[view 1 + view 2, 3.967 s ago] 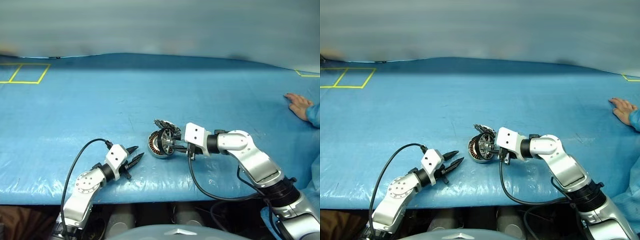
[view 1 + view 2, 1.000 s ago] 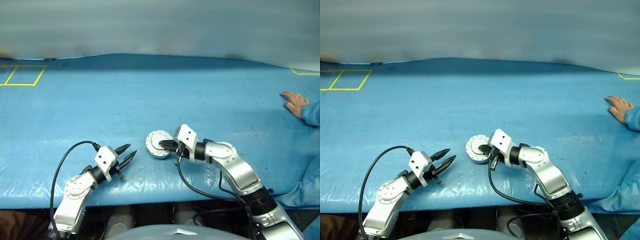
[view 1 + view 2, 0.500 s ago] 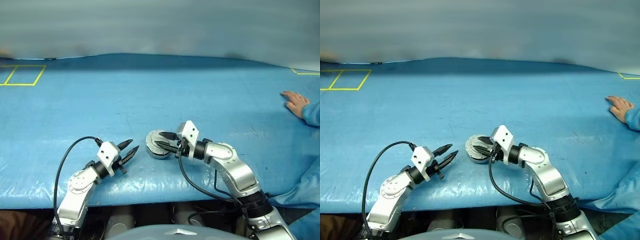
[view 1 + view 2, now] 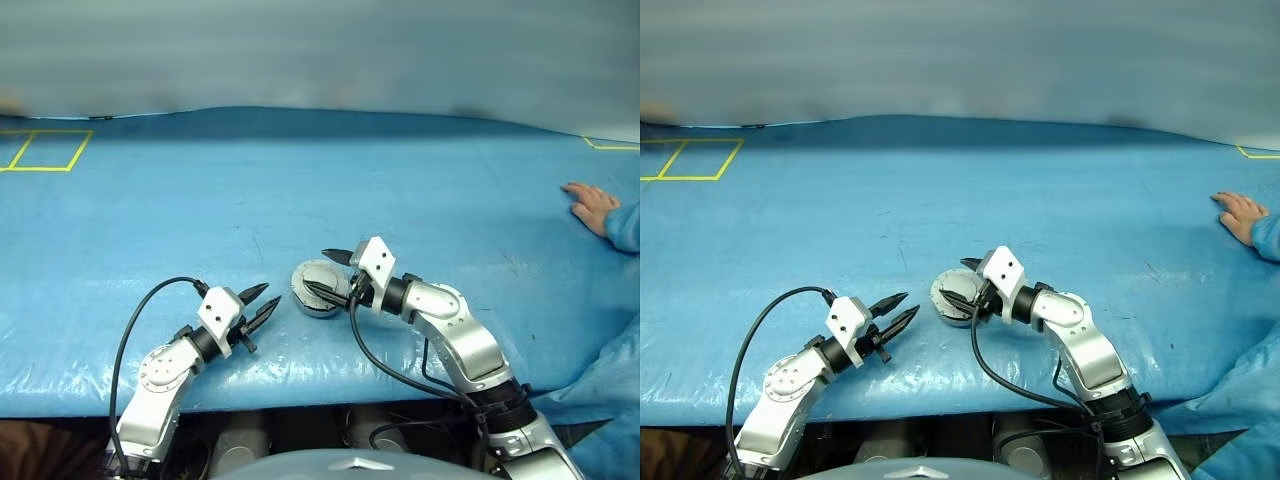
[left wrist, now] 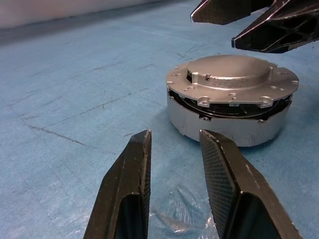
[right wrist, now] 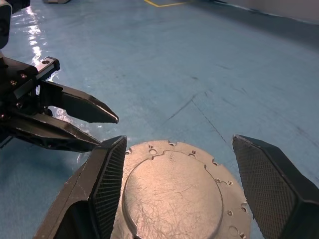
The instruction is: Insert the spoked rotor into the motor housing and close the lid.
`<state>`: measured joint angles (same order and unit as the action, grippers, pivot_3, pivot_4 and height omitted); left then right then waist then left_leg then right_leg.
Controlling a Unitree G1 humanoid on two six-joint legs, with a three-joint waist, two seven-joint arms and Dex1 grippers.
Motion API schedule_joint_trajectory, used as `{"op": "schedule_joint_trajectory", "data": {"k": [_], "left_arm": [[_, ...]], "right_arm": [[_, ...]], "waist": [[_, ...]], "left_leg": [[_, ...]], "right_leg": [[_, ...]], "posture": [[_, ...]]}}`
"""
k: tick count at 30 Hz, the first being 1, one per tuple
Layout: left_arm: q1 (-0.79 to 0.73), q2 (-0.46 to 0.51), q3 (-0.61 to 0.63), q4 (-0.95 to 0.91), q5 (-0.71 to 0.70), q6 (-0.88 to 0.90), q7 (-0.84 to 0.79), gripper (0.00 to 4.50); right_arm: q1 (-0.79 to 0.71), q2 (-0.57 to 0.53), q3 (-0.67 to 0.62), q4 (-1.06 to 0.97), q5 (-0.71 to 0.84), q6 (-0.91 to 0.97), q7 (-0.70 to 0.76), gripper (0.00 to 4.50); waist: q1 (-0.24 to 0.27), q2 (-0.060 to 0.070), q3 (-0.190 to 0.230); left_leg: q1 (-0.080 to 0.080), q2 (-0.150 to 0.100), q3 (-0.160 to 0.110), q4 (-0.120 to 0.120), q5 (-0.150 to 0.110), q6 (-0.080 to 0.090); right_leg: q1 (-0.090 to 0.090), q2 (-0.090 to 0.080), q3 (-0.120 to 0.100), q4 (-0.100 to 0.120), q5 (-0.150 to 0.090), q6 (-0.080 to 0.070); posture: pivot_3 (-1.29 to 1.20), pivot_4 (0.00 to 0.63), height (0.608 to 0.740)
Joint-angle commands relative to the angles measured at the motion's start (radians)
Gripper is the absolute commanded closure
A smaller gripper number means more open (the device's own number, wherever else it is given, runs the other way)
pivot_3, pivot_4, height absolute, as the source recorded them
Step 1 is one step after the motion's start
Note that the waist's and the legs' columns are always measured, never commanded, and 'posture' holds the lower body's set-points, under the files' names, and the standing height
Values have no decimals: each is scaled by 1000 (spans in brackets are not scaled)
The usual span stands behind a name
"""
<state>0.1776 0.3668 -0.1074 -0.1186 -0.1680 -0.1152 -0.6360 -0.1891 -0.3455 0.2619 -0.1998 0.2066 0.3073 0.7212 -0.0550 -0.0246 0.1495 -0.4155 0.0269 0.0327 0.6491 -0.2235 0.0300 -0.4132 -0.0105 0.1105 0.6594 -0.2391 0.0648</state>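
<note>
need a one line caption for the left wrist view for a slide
Lid closed flat on the motor housing on the blue table, left gripper open just short of it.

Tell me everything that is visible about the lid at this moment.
The lid is a round disc of matte grey metal, its smooth plain face upward, with a raised centre and small holes around its flat rim. It lies closed and level on top of the motor housing, with a thin dark gap under its edge. The assembly stands on the blue table cover. The right gripper is open just above the lid, a finger on either side, not touching it. The left gripper is beside the housing, apart from it.
</note>
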Motion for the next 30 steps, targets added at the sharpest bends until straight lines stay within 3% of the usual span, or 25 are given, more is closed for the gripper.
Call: {"op": "schedule_joint_trajectory", "data": {"k": [1,30], "left_arm": [[3,6,-2,-42,0,-3,-2,2876],[-11,0,0,-4,26,-33,-3,2876]], "right_arm": [[3,2,7,-8,-5,-16,1,956],[10,20,55,75,-57,-13,15,956]], "waist": [[0,0,0],[-5,0,0]], "left_leg": [[0,0,0,0,0,0],[0,0,0,0,0,0]], "right_leg": [[0,0,0,0,0,0],[0,0,0,0,0,0]], "posture": [[0,150,740],[0,150,740]]}}
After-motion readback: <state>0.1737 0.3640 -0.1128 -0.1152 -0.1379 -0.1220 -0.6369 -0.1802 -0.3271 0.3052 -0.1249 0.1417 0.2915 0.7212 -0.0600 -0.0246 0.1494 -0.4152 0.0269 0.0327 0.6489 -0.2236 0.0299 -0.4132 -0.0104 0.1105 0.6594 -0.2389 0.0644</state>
